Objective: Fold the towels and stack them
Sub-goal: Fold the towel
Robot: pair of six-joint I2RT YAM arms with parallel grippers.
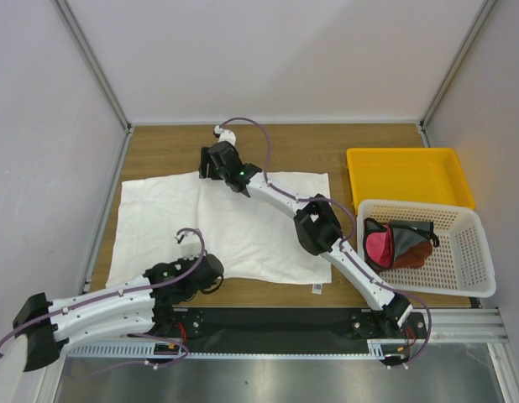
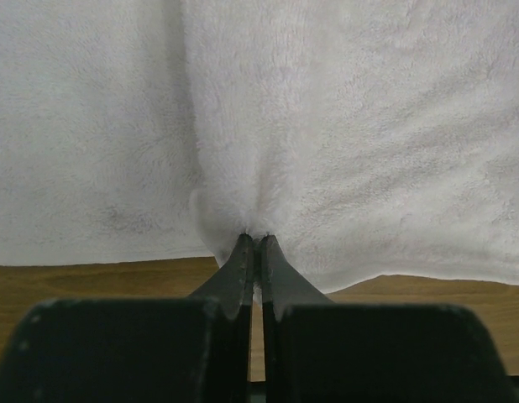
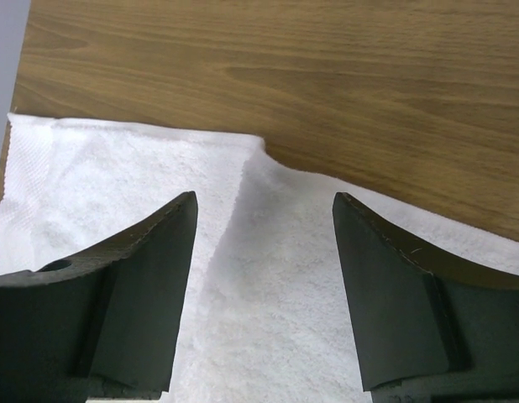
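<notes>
**White towel spread flat on the table, gripped for folding**

The near hem is pinched at about mid-length between the pressed-together fingers of the left gripper; the right gripper is held empty, jaws spread, over the far hem, where a small ridge is raised; the pink towel and brown towel are seen bunched in the basket at the right. The step is judged best done thus: the far hem is seized squarely at the ridge, with one layer only taken; the cloth is lifted just clear of the wood; the hems are brought into line before release; sagging corners are to be expected from mid-hem grips and should be smoothed afterwards.
</notes>
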